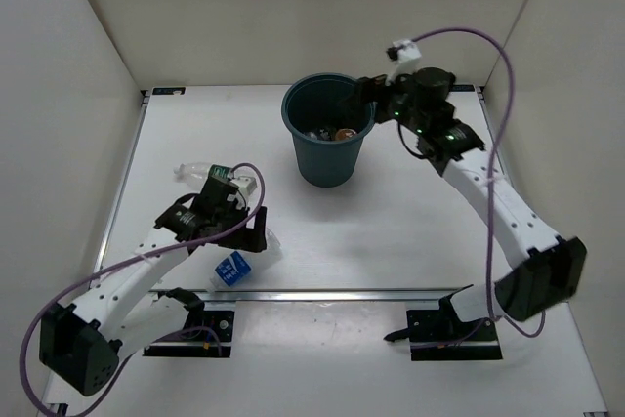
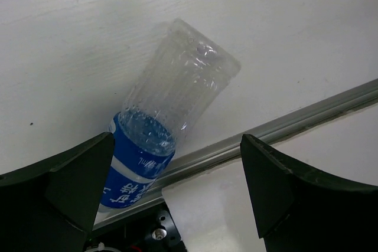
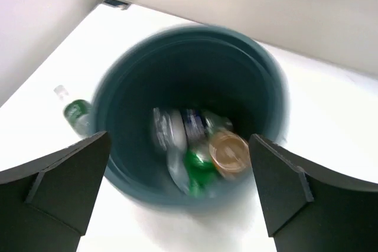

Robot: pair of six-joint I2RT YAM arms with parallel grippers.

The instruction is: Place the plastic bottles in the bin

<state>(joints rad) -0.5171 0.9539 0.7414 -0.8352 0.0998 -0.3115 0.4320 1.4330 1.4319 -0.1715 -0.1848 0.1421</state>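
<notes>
A clear bottle with a blue label [image 1: 234,268] lies on its side by the metal strip at the near edge. In the left wrist view this bottle [image 2: 171,116] lies below and left of centre. My left gripper [image 1: 256,239] hovers over it, open and empty [image 2: 177,196]. The teal-grey bin [image 1: 327,158] stands at the back centre. My right gripper [image 1: 363,95] is open and empty above the bin's right rim [image 3: 180,187]. Inside the bin [image 3: 195,66] lie a stubby orange bottle [image 3: 230,151], a green bottle [image 3: 198,166], a clear one [image 3: 168,131] and a dark-labelled one [image 3: 192,123]. The view is blurred.
A clear bottle with a green label [image 1: 195,171] lies on the table left of the bin, behind my left arm; it also shows in the right wrist view [image 3: 77,113]. White walls close the table on three sides. A metal strip [image 2: 283,125] runs along the near edge.
</notes>
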